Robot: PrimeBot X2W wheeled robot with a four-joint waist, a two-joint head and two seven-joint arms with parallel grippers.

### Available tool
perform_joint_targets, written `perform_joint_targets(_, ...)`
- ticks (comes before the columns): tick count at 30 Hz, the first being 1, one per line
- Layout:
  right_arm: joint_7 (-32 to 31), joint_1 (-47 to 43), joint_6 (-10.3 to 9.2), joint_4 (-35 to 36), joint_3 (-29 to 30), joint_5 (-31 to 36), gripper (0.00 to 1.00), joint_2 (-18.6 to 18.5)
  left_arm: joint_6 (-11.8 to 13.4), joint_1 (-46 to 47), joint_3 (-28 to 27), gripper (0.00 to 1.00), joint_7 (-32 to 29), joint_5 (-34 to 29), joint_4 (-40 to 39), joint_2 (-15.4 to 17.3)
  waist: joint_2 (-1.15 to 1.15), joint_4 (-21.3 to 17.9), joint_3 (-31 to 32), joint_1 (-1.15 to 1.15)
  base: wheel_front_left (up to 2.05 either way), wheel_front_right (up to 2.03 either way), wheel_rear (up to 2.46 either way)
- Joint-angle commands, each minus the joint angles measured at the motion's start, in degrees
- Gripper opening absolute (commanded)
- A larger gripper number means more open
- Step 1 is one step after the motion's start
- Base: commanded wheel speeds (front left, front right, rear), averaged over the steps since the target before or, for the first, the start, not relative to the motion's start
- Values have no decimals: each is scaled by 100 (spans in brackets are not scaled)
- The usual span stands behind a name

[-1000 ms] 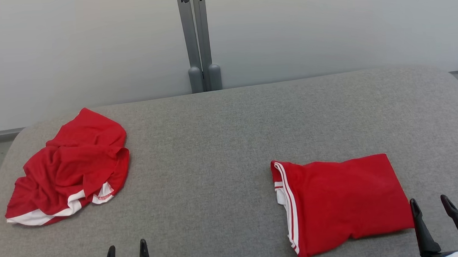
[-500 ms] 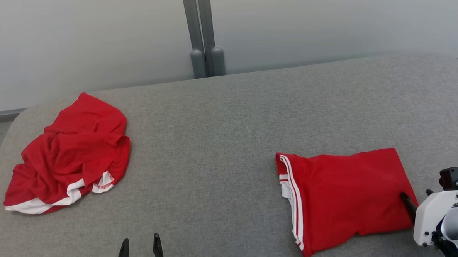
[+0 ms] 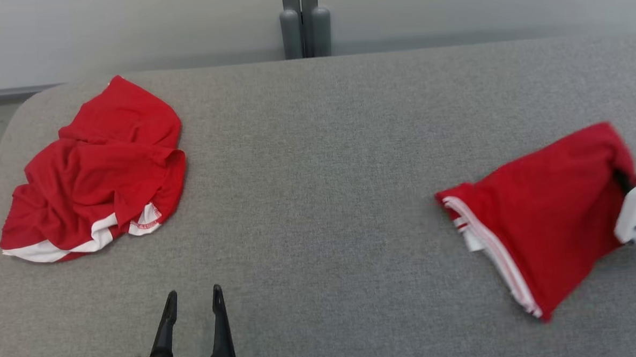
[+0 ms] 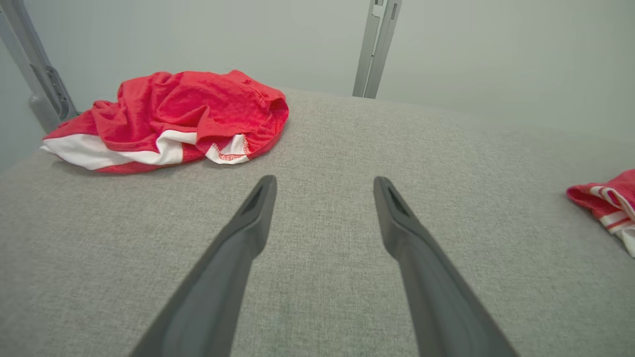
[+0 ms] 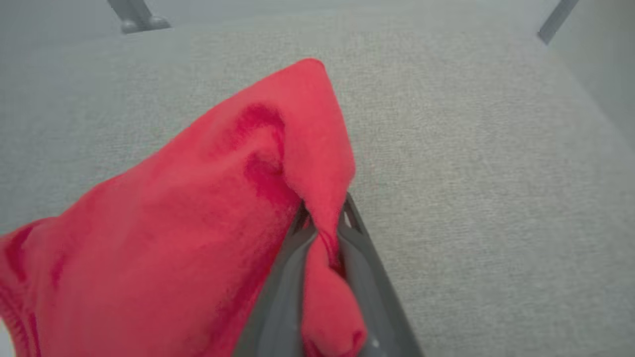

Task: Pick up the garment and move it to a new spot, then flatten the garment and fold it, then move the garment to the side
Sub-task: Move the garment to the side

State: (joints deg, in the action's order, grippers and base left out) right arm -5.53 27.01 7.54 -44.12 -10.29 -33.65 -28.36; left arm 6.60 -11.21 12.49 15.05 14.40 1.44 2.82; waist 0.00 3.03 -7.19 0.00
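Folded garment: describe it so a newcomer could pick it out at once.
On the grey table, look to the robot's right side. A folded red garment with white stripes along one edge is there, its corner pinched in the right tool. The other red garment, far left, is a crumpled heap.

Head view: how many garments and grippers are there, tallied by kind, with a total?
Red garments: 2, the crumpled garment and the folded garment.
Grippers: 2, the left gripper open, the right gripper shut on the folded garment.
Total: 4.
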Motion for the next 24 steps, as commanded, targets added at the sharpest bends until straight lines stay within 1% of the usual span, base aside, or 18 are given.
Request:
perform_joint_targets(1, 26, 205, -10, 3, 25, 4, 0, -248, 14, 222, 20, 100, 16, -125, -46, 15, 0, -299, -648, 0, 0, 0, 0)
perform_joint_targets(4, 160, 661, -10, -208, 155, 108, 0, -886, 53, 476, 64, 100, 15, -198, -73, 16, 0, -456, -1070, 0, 0, 0, 0)
perform_joint_targets(6, 276, 856, -10, -455, 243, 210, 0, -1204, 49, 604, 121, 100, 10, -270, -83, 16, 0, -504, -1277, 0, 0, 0, 0)
perform_joint_targets(10, 581, 1238, -10, -1131, 442, 485, 0, -1733, 66, 693, 155, 100, 10, -362, -94, 20, 0, -524, -1515, 0, 0, 0, 0)
perform_joint_targets(12, 804, 1441, -10, -1455, 522, 632, 0, -1852, 70, 693, 155, 100, 10, -411, -112, 19, 0, -512, -1588, 0, 0, 0, 0)
perform_joint_targets(13, 915, 1535, -10, -1593, 561, 687, 5, -1857, 74, 678, 146, 100, 10, -422, -116, 19, 0, -505, -1611, 0, 0, 0, 0)
perform_joint_targets(14, 1070, 1656, -10, -1765, 618, 782, 100, -1866, 80, 656, 128, 100, 10, -448, -121, 20, 0, -500, -1629, 0, 0, 0, 0)
perform_joint_targets(17, 1385, 1940, -10, -2233, 714, 1082, 100, -1842, 95, 613, 110, 100, 9, -458, -110, 19, 0, -484, -1639, 0, 0, 0, 0)
perform_joint_targets(20, 1718, 2195, -10, -2567, 739, 1478, 100, -1852, 196, 628, 64, 100, 10, -324, -157, 19, 0, -464, -1608, 0, 0, 0, 0)
perform_joint_targets(22, 1976, 2366, -10, -2565, 870, 1731, 100, -1885, 228, 622, 65, 100, 10, -252, -178, 18, 0, -472, -1541, 0, 0, 0, 0)
perform_joint_targets(24, 2062, 2403, -8, -2340, 1011, 1908, 100, -1673, 257, 582, 39, 100, 10, -196, -166, 19, 0, -513, -1437, 0, 0, 0, 0)
